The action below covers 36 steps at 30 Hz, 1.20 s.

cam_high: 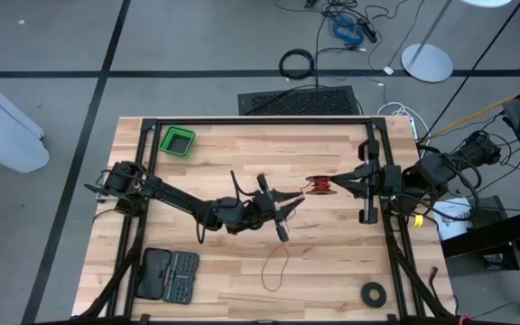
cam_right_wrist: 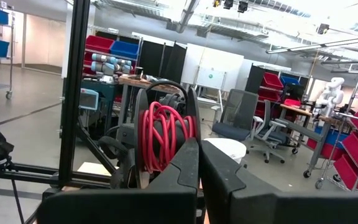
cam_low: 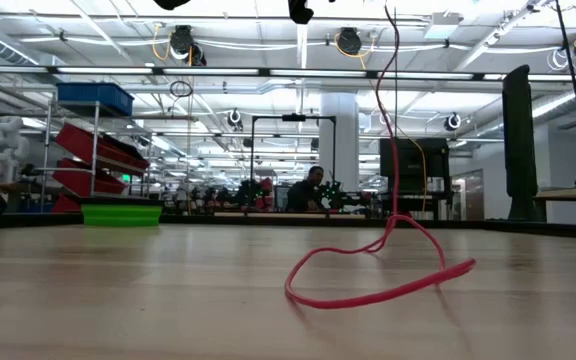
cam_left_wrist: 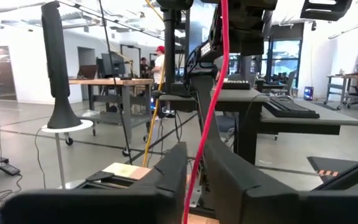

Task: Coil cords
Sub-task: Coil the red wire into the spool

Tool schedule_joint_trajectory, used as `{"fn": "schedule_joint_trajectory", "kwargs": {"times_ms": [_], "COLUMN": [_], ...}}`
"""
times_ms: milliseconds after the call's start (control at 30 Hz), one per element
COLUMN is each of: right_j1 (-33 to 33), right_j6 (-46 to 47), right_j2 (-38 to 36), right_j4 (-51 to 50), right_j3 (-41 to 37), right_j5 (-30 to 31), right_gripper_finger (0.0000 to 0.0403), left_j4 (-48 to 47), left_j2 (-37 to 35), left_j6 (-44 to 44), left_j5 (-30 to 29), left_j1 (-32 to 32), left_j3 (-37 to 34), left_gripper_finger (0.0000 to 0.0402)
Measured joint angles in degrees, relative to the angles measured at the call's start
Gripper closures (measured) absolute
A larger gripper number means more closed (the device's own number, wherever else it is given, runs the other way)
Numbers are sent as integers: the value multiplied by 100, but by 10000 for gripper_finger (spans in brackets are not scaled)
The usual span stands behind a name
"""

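Note:
The cord is red. Part of it is wound into a small coil (cam_right_wrist: 163,134) at the tips of my right gripper (cam_right_wrist: 197,146), which is shut and held above the table's right middle (cam_high: 337,186). From the coil (cam_high: 319,187) the cord runs to my left gripper (cam_high: 289,200). There it passes up through the narrow gap between the open fingers (cam_left_wrist: 196,149). Below that gripper the cord hangs down (cam_low: 388,100), and its end lies in a loose loop on the table (cam_low: 368,280), (cam_high: 273,266). My right gripper has the coil (cam_right_wrist: 166,155) at its fingertips, coming level from the table's right side. The coil is lifted clear of the table. The fingers hide the place of contact, so the hold cannot be told. My left gripper has the cord (cam_left_wrist: 201,155) between its fingers; whether a finger touches it I cannot tell.
A green bin (cam_high: 177,142) stands at the far left of the table. A dark tool case (cam_high: 170,275) lies at the near left, and a black tape ring (cam_high: 374,292) at the near right. A black cable hoop (cam_high: 296,63) lies on the floor beyond the table.

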Motion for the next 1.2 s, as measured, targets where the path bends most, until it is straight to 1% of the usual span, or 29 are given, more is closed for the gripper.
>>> {"fn": "schedule_joint_trajectory", "kwargs": {"times_ms": [100, 167, 300, 400, 467, 667, 733, 833, 933, 1067, 1200], "right_j1": [0, 0, 0, 0, 0, -78, -76, -86, -156, -244, -368], "right_j6": [0, 0, 0, -2, -18, -42, -43, -64, -159, -317, -716], "right_j2": [0, 0, 0, 30, 70, 271, 333, 466, 634, 938, 1263], "right_j4": [0, 0, 0, 2, 0, 316, 355, 361, 508, 815, 1104], "right_j3": [0, 0, 0, 0, 0, -2, -2, -2, -2, -2, -2], "right_j5": [0, 0, 33, 314, 449, 518, 796, 1407, 1737, 2295, 2951], "right_gripper_finger": [403, 403, 403, 403, 403, 403, 403, 403, 403, 403, 403], "left_j4": [0, 0, 0, 0, 0, -1, -2, -4, -18, -42, -44], "left_j2": [0, 0, 0, 0, 0, 0, 0, 0, 0, 0, 0], "left_j6": [0, 0, 0, -14, -147, -590, -766, -1247, -1733, -1968, -2151], "left_j5": [0, 0, -26, -60, -63, 19, 79, 431, 779, 899, 975], "left_j1": [0, 0, 39, 128, 192, 463, 549, 716, 897, 1042, 1108], "left_j3": [0, 0, 0, 0, 0, 0, 0, 0, 0, 0, 0], "left_gripper_finger": [377, 393, 397, 399, 399, 400, 400, 401, 401, 401, 401]}}
